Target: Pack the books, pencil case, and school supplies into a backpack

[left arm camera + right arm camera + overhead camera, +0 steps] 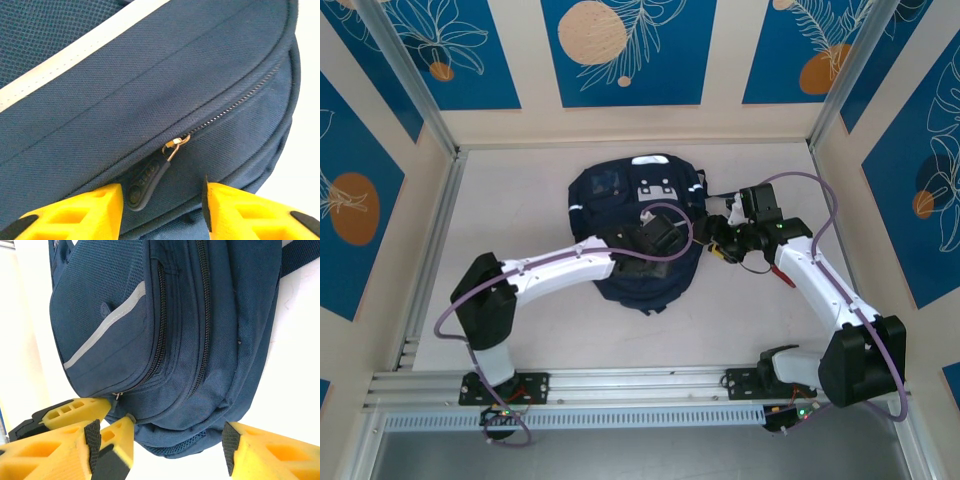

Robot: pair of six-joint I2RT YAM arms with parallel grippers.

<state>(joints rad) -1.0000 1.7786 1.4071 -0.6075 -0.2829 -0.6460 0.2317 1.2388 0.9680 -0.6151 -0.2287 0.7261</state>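
Backpack (605,195) lies flat at centre of the table (510,200) in the top view, with both arms reaching in over it. Left gripper (162,190): fingers spread, one on each side of the dark zip pull (147,180) at lower centre of the left wrist view, and not touching it. The zip teeth running to the upper right are closed. Judged step: line up on the pull so the pocket can be opened for packing. Right gripper (161,442): fingers spread wide, straddling the pack's rounded end at the bottom of the right wrist view. Cannot tell if the pads touch the fabric. It is probably placed to brace the pack against the zip tug.
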